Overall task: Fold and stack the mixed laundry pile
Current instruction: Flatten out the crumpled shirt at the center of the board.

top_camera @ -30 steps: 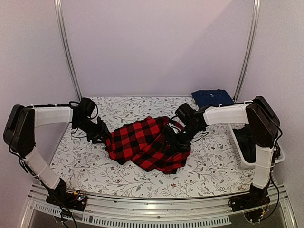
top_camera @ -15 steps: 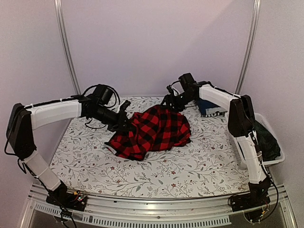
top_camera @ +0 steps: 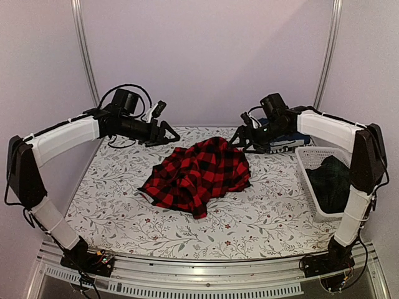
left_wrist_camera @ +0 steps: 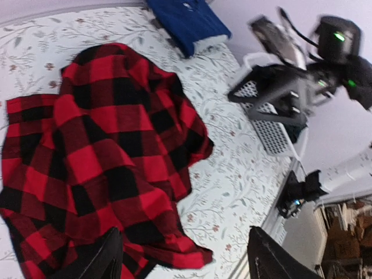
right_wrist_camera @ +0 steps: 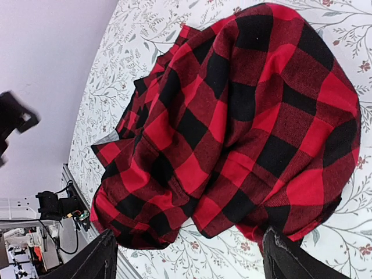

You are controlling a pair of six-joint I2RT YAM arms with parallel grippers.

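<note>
The red-and-black checked flannel shirt (top_camera: 198, 173) lies crumpled in the middle of the floral table cloth (top_camera: 112, 212); it also shows in the left wrist view (left_wrist_camera: 99, 151) and the right wrist view (right_wrist_camera: 232, 128). My left gripper (top_camera: 167, 133) is open and empty, raised above the shirt's far left edge. My right gripper (top_camera: 244, 142) is open and empty, raised at the shirt's far right edge. A navy blue folded garment (top_camera: 283, 138) lies at the back right, partly hidden by the right arm, and shows in the left wrist view (left_wrist_camera: 189, 23). A dark plaid garment (top_camera: 330, 180) lies in the basket.
A white lattice basket (top_camera: 310, 187) stands at the right edge of the table, also in the left wrist view (left_wrist_camera: 267, 131). Two metal posts rise at the back corners. The table's front rail runs along the near edge.
Both grippers let go of the shirt and rose away from it. The shirt dropped into a crumpled heap. The right arm swung back toward the right and the basket came into full view.
</note>
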